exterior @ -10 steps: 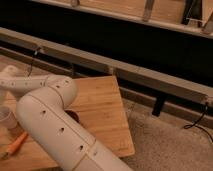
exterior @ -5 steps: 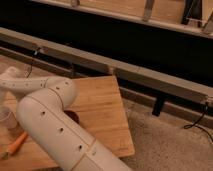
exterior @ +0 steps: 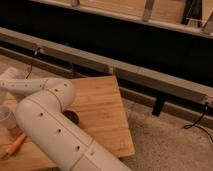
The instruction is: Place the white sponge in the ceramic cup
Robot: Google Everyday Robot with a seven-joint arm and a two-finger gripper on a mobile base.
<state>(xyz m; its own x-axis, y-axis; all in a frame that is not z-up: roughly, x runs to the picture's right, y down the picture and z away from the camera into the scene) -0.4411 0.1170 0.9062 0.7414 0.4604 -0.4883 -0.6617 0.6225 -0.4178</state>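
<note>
Gripper is off-frame, past the left edge where the arm (exterior: 55, 131) exits, so can't tell its state. The arm fills the lower left, elbow over the wooden tabletop (exterior: 102, 107). A dark bowl (exterior: 71, 117) peeks out from behind the elbow. A pale cup-like thing (exterior: 6, 119) sits at the left edge, ceramic or glass unclear, with an orange-handled tool (exterior: 15, 145) near it. White sponge is hidden in this view.

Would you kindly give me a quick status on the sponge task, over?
Gripper out of view, past left edge; arm stretched left over wooden table. White sponge not visible, pale cup at left edge. Arm blocks the view.
</note>
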